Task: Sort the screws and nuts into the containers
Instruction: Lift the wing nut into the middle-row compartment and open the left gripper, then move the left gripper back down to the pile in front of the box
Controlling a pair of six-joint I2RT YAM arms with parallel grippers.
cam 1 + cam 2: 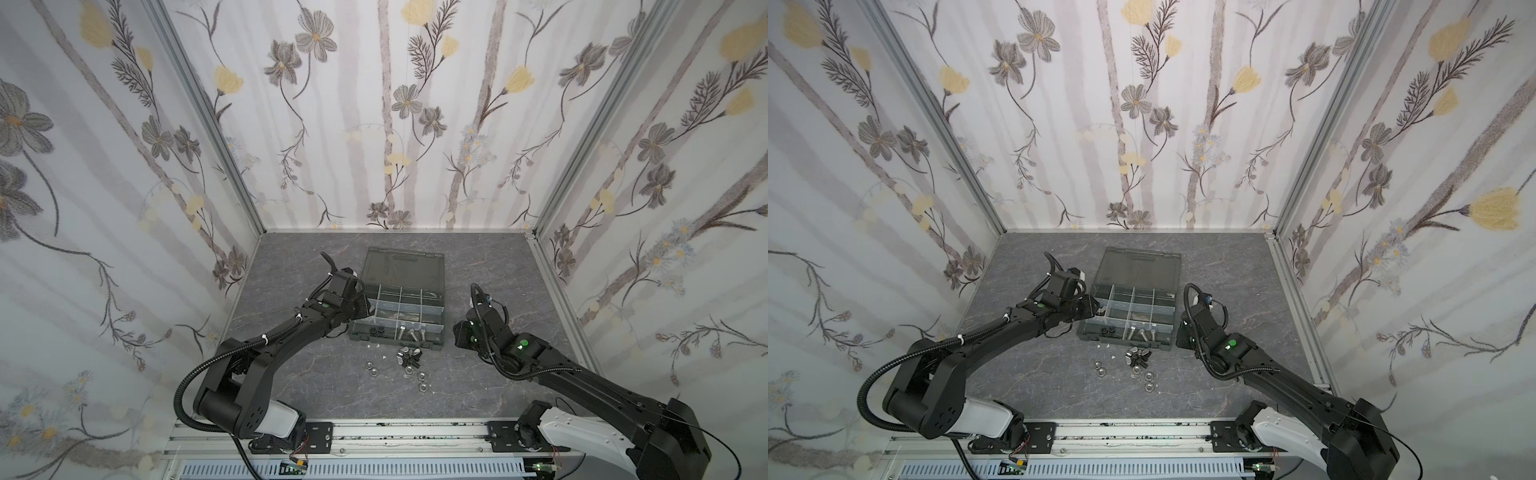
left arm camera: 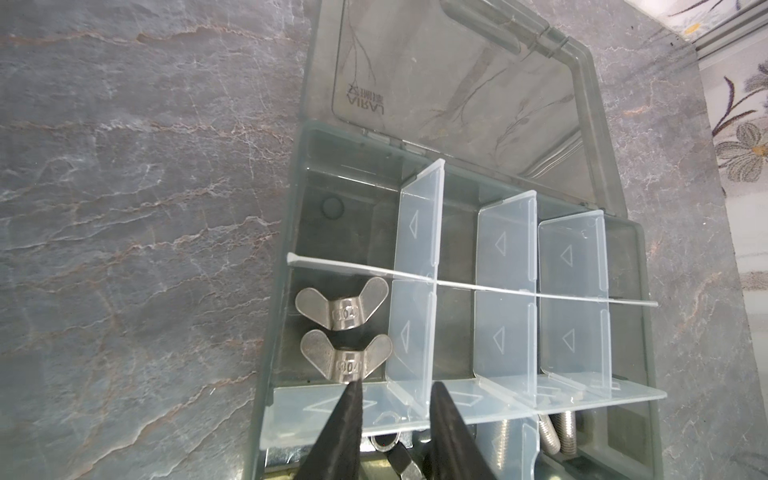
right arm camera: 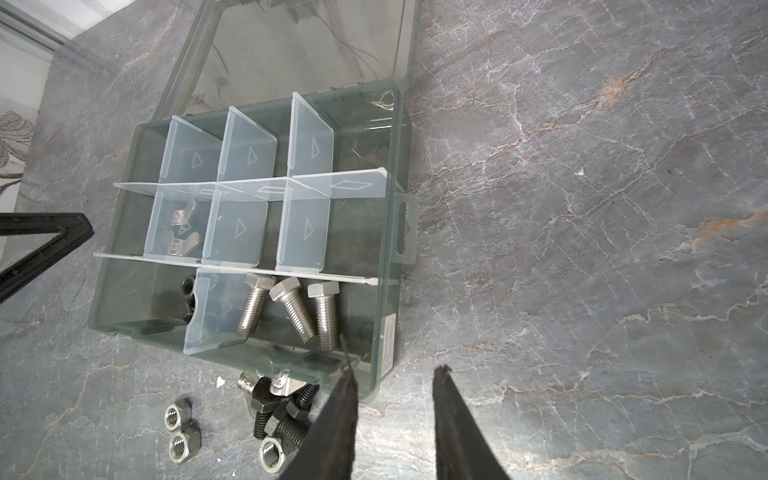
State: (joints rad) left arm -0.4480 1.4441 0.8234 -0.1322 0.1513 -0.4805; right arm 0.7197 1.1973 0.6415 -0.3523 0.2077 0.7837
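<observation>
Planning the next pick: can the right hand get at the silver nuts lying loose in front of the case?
Probably yes. The right hand is open and empty beside the case, and the nearest silver nuts lie uncovered on the table, nothing between.

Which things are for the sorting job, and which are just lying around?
For the job:
dark grey plastic organiser case
three silver hex-head bolts inside it
silver wing nuts in a compartment
loose silver hex nuts
loose dark bolts

Just lying about:
tiny white scraps on the grey marbled table
flowery wallpaper walls
</observation>
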